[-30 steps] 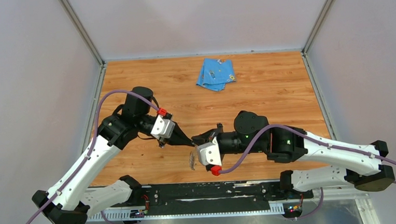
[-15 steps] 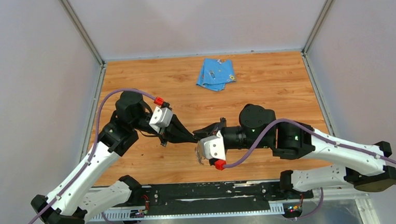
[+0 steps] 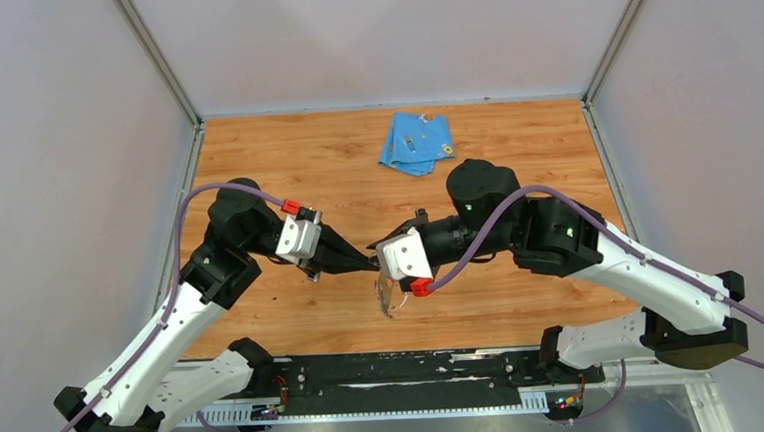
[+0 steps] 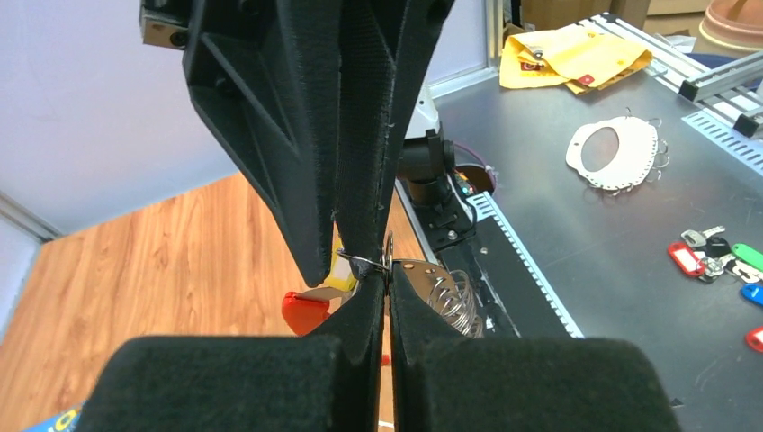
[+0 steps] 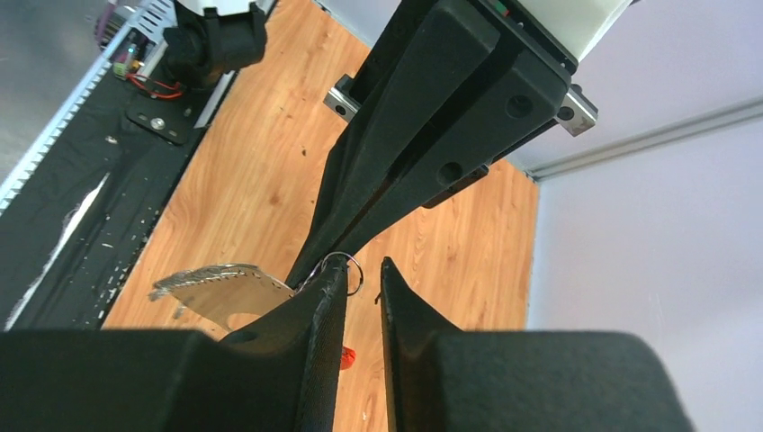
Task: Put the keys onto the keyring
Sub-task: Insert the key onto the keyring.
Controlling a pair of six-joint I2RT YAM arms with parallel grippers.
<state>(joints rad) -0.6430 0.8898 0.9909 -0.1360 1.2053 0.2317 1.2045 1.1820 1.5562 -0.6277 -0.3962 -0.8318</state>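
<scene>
My left gripper point(image 3: 369, 265) and right gripper point(image 3: 378, 250) meet tip to tip above the table's middle front. The keyring point(image 3: 385, 298), a flat silvery plate with small holes and wire coils, hangs just below them. In the left wrist view my left gripper point(image 4: 387, 270) is shut on a thin wire ring at the edge of the keyring point(image 4: 443, 295). A yellow key tag point(image 4: 345, 275) shows behind the right arm's finger. In the right wrist view my right gripper point(image 5: 364, 268) stands open, a small split ring point(image 5: 347, 270) at one fingertip and the keyring point(image 5: 220, 290) to its left.
A folded blue cloth point(image 3: 416, 142) lies at the back of the wooden table point(image 3: 516, 178). A black rail point(image 3: 387, 368) runs along the front edge. Pale walls close in the sides. Beyond the table a metal bench point(image 4: 576, 234) holds spare keys and a white plate.
Both arms have drawn back and up, taking the meeting point and the hanging keyring slightly away from the front edge. The right jaws have parted from shut. The left jaws stayed shut.
</scene>
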